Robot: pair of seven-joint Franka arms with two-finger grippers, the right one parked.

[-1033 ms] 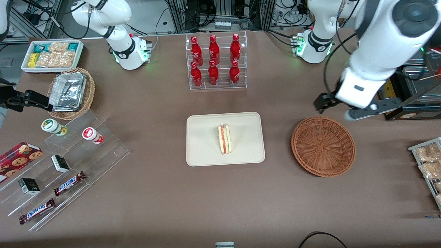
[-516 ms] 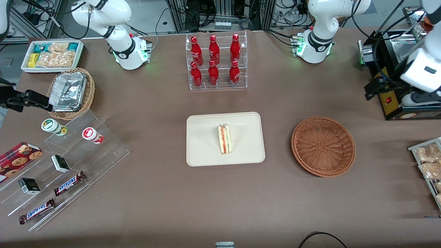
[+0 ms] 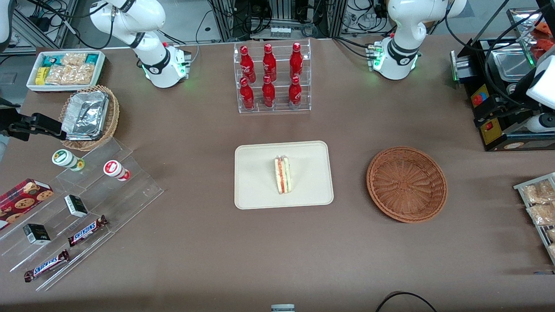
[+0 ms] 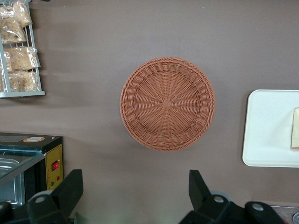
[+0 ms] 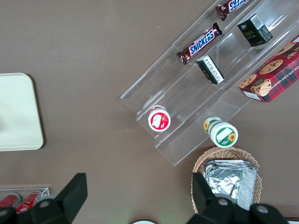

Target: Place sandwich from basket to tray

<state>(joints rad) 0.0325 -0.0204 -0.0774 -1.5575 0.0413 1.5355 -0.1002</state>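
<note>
The sandwich lies on the cream tray in the middle of the table, its red and green edge facing up. Beside the tray, toward the working arm's end, the reddish-brown basket holds nothing. My left gripper hangs high at the working arm's end of the table, over the black machine and farther from the front camera than the basket. In the left wrist view the gripper is open with nothing between its fingers, apart from the basket, the tray and the sandwich.
A rack of red bottles stands farther from the camera than the tray. A black machine and a wire rack of snack bags sit at the working arm's end. Acrylic steps with candy bars lie toward the parked arm's end.
My gripper has swung away from above the basket toward the working arm's end of the table. The sandwich, tray and basket have not moved.
</note>
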